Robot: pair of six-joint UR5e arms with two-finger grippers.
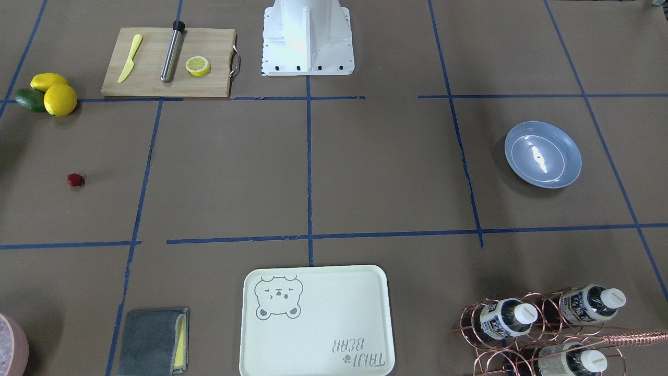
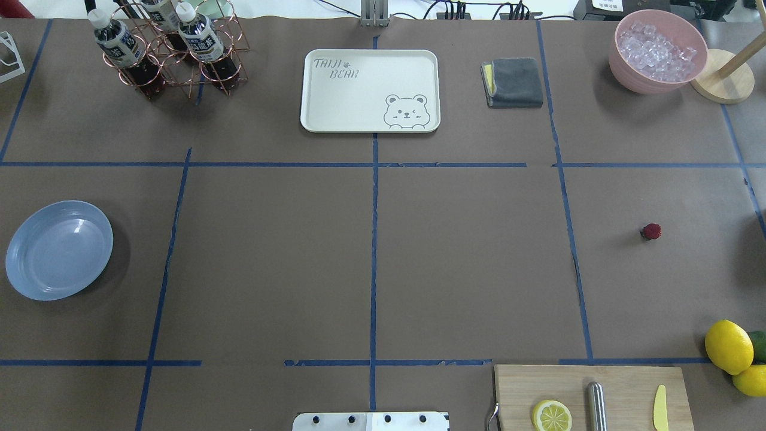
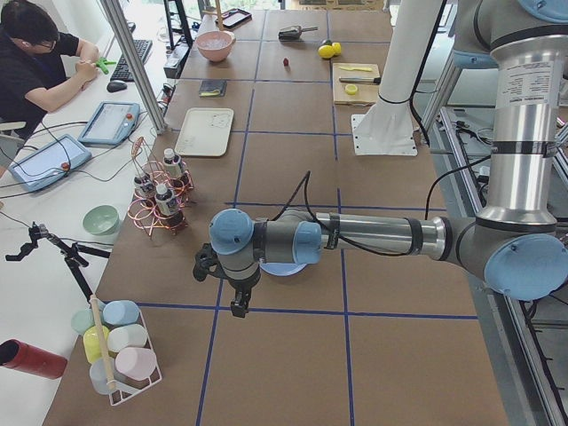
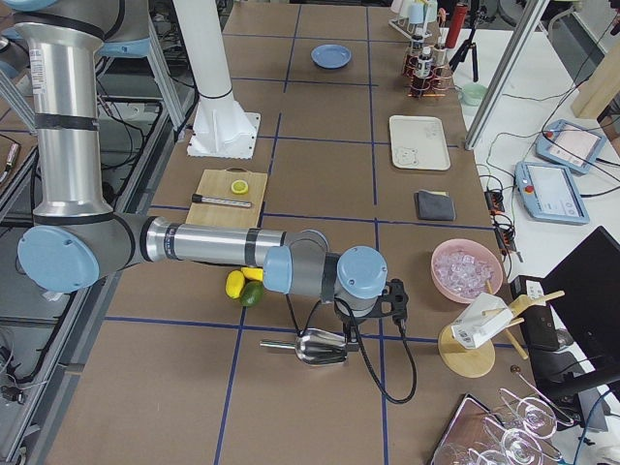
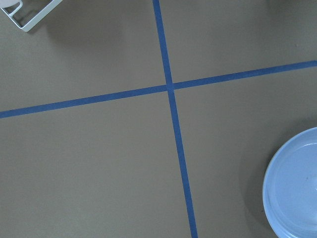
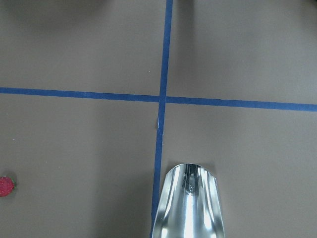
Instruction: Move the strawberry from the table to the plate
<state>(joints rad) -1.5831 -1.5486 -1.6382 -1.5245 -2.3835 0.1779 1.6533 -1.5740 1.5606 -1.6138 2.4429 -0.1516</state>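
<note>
Plainly, nothing is done yet. You will find the tiny dark-red strawberry [image 2: 651, 231] lying on the brown-papered, blue-taped table [image 2: 467, 269] near its right edge. It is well apart from the empty round light-blue glossy plate [image 2: 58, 250] at the left edge. For the left gripper [image 3: 237, 306] and right gripper [image 4: 395, 298], clenched or released cannot be told. A person [image 3: 35, 53] sits at a white side desk [image 3: 22, 293].

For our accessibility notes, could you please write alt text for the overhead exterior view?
A red strawberry lies on the brown table at right, far from the empty blue plate at the left edge. No arm shows; a bear tray, bottles and lemons line the edges.
</note>
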